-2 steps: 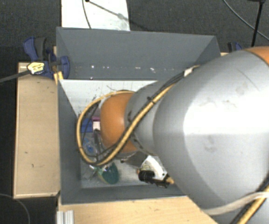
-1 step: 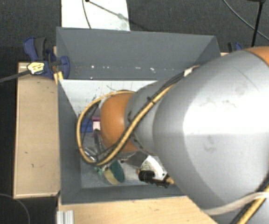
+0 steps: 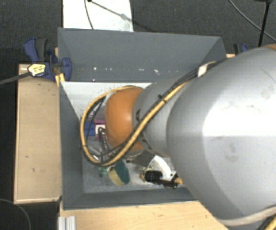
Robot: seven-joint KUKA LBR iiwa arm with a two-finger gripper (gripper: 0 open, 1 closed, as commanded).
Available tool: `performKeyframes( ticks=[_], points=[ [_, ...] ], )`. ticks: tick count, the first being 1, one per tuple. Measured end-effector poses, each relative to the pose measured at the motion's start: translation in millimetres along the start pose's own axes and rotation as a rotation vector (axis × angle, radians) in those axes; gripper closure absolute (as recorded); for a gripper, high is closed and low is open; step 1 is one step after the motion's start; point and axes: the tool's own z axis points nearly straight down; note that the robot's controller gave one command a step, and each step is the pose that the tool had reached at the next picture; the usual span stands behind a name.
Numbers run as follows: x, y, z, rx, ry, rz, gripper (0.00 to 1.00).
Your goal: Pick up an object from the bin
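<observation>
- Over the bin's [image 3: 73, 143] left half, the arm [image 3: 224, 143] reaches in from the right. Its orange cover [image 3: 121, 116] and looped cable [image 3: 86, 123] hang low above the floor.
- Pincer [image 3: 102, 146]: a little dark metal is visible under the cover's lower left edge. I cannot tell whether it is released or clenched, and I see nothing held in it.
- Pink piece [image 3: 100, 129]: small, at the cover's left edge, just beside the pincer on its far-wall side. It is mostly covered and its shape cannot be made out.
- Green piece [image 3: 119, 174]: rounded, green with a yellowish edge, on the floor near the front wall. It lies just beside the pincer, toward the front and slightly right. Its long axis is uncertain, since the cable crosses its upper end.
- White piece [image 3: 159, 172]: white with a black part and an amber tip, right of the green piece. It lies roughly along the front wall, and the arm cuts off its right end.
- Judgement: the pink and green pieces are the nearest candidates and lie on opposite sides of the pincer. The coming move turns on which of them the pincer stands above, and the cover hides that.
- Hidden: the bin's middle and right floor lie under the arm, so whatever rests there is unaccounted for.
</observation>
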Motion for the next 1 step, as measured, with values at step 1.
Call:
performKeyframes(
  ticks=[1],
  points=[
    [-0.8,0.7,-34.6,0.0,0.0,-0.004,1.0]
  ],
)
